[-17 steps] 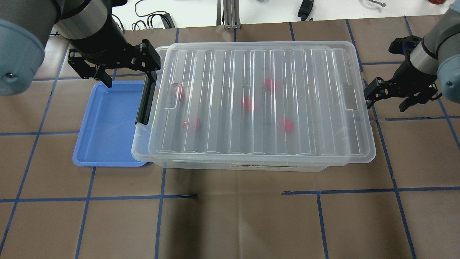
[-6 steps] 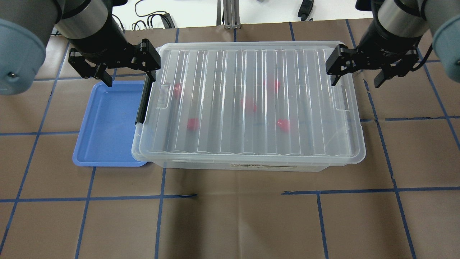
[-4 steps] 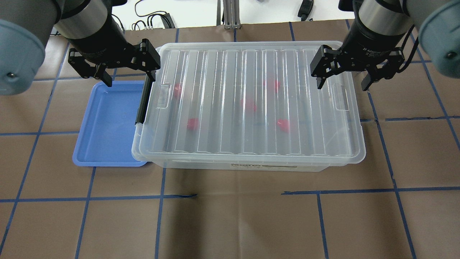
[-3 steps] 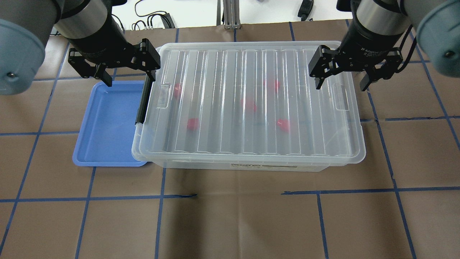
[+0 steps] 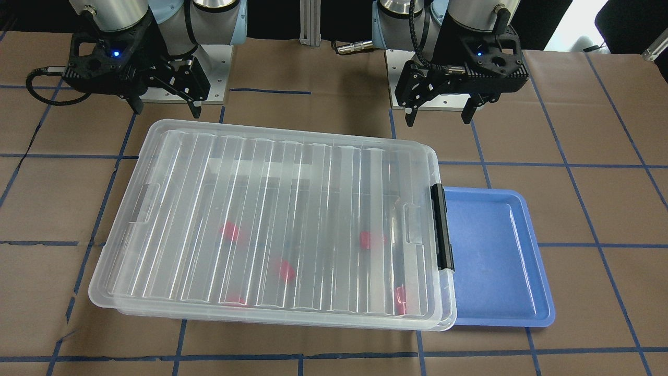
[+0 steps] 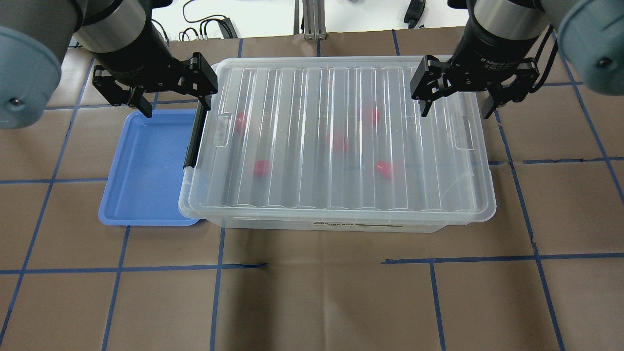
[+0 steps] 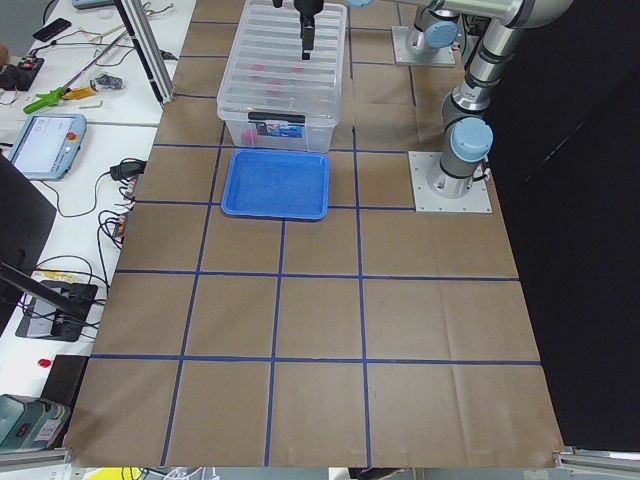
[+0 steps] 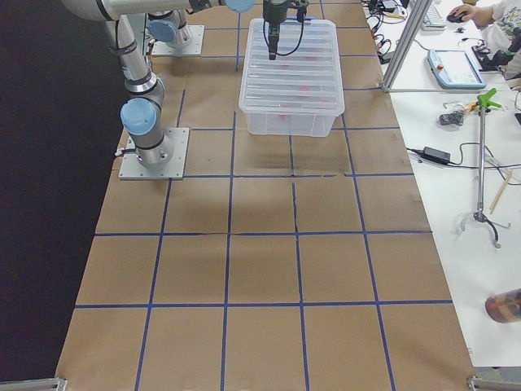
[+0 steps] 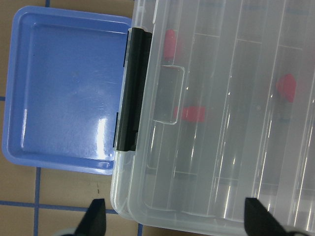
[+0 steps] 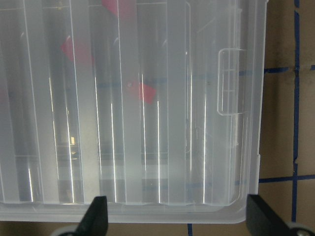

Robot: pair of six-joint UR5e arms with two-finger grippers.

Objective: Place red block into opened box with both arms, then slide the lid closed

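Observation:
The clear box [image 6: 341, 225] stands mid-table with the ribbed lid [image 6: 336, 136] lying flat over its whole opening. Several red blocks, such as one [image 6: 262, 167] and another [image 5: 230, 231], show blurred through the lid. My left gripper [image 6: 177, 109] hangs open above the box's black latch bar [image 6: 195, 139], holding nothing; its wrist view shows the latch bar [image 9: 133, 88] and the lid's corner below. My right gripper [image 6: 454, 113] is open and empty above the lid's right end, over the tab recess [image 10: 230, 81].
An empty blue tray [image 6: 146, 165] lies against the latch end of the box. Both arm bases stand on the robot's side of the table. Benches with cables and devices run along the far side, where a person's hand [image 8: 488, 16] shows.
The lid slid left until it sat square over the box. My right gripper then rose from the box's right end and moved left over the lid. The left gripper stayed still.

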